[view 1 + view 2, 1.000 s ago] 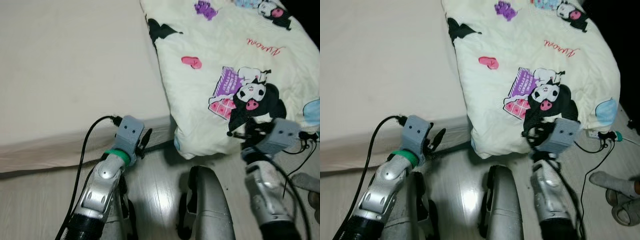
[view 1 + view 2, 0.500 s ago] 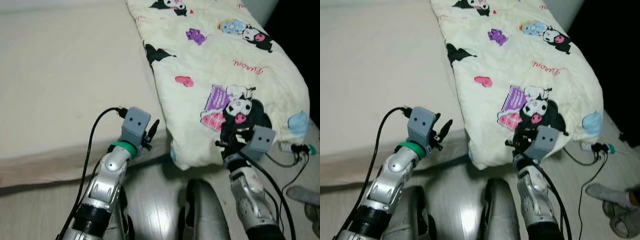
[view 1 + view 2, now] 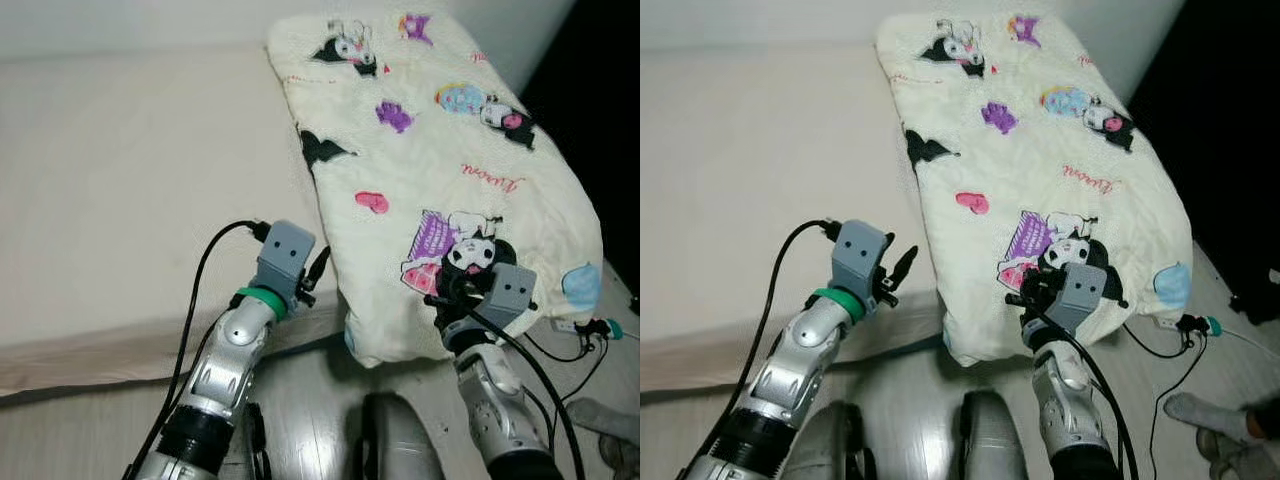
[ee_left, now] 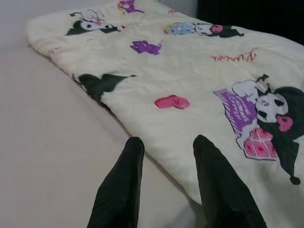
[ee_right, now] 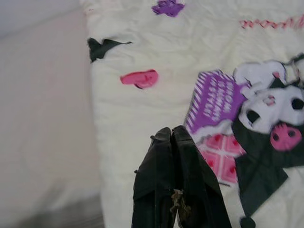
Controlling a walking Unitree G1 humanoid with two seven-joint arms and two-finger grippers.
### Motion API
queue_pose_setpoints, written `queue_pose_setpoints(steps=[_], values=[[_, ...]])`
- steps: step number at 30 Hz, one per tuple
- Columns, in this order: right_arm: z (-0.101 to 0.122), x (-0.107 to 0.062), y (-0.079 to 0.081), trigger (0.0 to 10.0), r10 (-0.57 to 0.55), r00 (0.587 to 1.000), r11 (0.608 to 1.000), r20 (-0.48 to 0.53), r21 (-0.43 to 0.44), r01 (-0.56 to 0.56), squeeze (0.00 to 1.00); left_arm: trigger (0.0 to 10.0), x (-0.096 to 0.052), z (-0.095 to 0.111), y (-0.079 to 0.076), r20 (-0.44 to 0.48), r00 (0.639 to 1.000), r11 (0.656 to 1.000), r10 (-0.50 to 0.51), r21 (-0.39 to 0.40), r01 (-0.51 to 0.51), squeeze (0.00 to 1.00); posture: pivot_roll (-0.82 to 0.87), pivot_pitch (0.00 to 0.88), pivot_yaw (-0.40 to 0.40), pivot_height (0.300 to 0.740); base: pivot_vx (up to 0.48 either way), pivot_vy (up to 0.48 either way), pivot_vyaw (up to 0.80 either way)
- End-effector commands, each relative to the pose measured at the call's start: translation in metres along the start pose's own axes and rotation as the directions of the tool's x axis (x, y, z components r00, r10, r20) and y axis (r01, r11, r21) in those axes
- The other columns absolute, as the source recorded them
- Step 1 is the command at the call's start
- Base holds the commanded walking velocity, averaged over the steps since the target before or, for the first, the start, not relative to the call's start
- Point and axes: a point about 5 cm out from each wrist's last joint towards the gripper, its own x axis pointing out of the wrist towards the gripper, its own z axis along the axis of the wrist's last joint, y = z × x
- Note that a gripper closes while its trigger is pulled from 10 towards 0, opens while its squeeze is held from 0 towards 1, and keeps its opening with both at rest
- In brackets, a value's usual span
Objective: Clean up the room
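I am standing at the long side of the bed [image 3: 120, 200], near its right end. The folded quilt [image 3: 440, 170], cream with cartoon prints, lies across the mattress on my right side, from the wall side down to the near side, where its lower edge droops over the mattress edge toward the floor.

Left gripper [image 4: 166, 156]: raised just above the mattress, beside the quilt's near long edge. Fingers stand parted with a clear gap, nothing between them.

Right gripper [image 5: 173, 142]: held over the lower part of the quilt, near the purple and pink print. Fingers pressed together; no fabric visibly pinched between them, so I judge it empty.

Progress, as a judgement: the quilt is already folded into a neat long strip, which fits tidying well along; it also fits a quilt waiting to be moved or folded again. The overhang at the near side looks unfinished to me. On the floor at my right I see a cable with a teal plug [image 3: 1208, 324] and a person's foot in a sock [image 3: 1185, 410].

Hard to make out: the room beyond the right edge of the bed is black. The floor item at the far corner is cut off. How far the quilt hangs down is hidden by my own arm.
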Motion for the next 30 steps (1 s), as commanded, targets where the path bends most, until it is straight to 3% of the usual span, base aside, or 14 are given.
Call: queue_pose_setpoints(steps=[1,11,17,20,21,25,26,27,28,30], values=[[-0.007,-0.005,-0.008,10.0,-0.025,0.999,1.000,-0.028,0.000,0.025,0.00,10.0,0.001,-0.004,-0.003,-0.013,1.000,1.000,-0.011,0.005,0.011,0.00,-0.08,0.009,0.007,0.696,0.000,0.000,0.00],[-0.015,-0.007,-0.011,10.0,-0.029,0.998,1.000,-0.050,-0.010,0.029,0.00,10.0,0.007,-0.003,-0.011,-0.005,0.999,0.999,-0.032,0.011,0.032,0.00,-0.08,0.004,0.006,0.726,0.000,0.000,0.00],[-0.019,-0.008,-0.012,10.0,-0.022,0.998,0.999,-0.066,-0.034,0.020,0.00,10.0,0.005,-0.014,-0.012,-0.035,0.998,0.999,-0.046,0.022,0.047,0.00,-0.08,0.000,0.006,0.740,0.000,0.000,0.00],[-0.032,-0.012,-0.011,10.0,0.007,0.993,0.991,-0.116,-0.131,-0.022,0.00,10.0,-0.005,-0.039,-0.005,-0.118,0.992,0.997,-0.052,0.051,0.058,0.00,-0.08,0.000,0.015,0.740,0.000,0.000,0.00],[-0.032,-0.012,-0.011,10.0,0.007,0.993,0.991,-0.116,-0.131,-0.022,0.00,10.0,-0.005,-0.039,-0.005,-0.118,0.992,0.997,-0.052,0.051,0.058,0.00,-0.08,0.000,0.015,0.740,0.000,0.000,0.00],[-0.056,-0.022,-0.008,10.0,0.024,0.978,0.972,-0.206,-0.225,-0.071,0.00,10.0,-0.021,-0.076,0.012,-0.281,0.960,0.991,-0.010,0.127,0.047,0.00,-0.08,0.000,0.024,0.740,0.000,0.000,0.00],[-0.056,-0.022,-0.008,10.0,0.024,0.978,0.972,-0.206,-0.225,-0.071,0.00,10.0,-0.021,-0.076,0.012,-0.281,0.960,0.991,-0.010,0.127,0.047,0.00,-0.08,0.000,0.024,0.740,0.000,0.000,0.00],[-0.062,-0.024,-0.002,10.0,0.049,0.973,0.963,-0.226,-0.246,-0.106,0.00,10.0,-0.031,-0.092,0.025,-0.346,0.938,0.988,0.031,0.151,0.023,0.00,-0.07,0.000,0.024,0.740,0.000,0.000,0.00],[-0.062,-0.024,-0.002,10.0,0.049,0.973,0.963,-0.226,-0.246,-0.106,0.00,10.0,-0.031,-0.092,0.025,-0.346,0.938,0.988,0.031,0.151,0.023,0.00,-0.07,0.000,0.024,0.740,0.000,0.000,0.00],[-0.067,-0.024,0.010,10.0,0.094,0.967,0.951,-0.238,-0.265,-0.157,0.00,10.0,-0.047,-0.112,0.043,-0.423,0.900,0.985,0.105,0.171,-0.034,0.00,-0.07,0.000,0.022,0.740,0.000,0.000,0.00]])
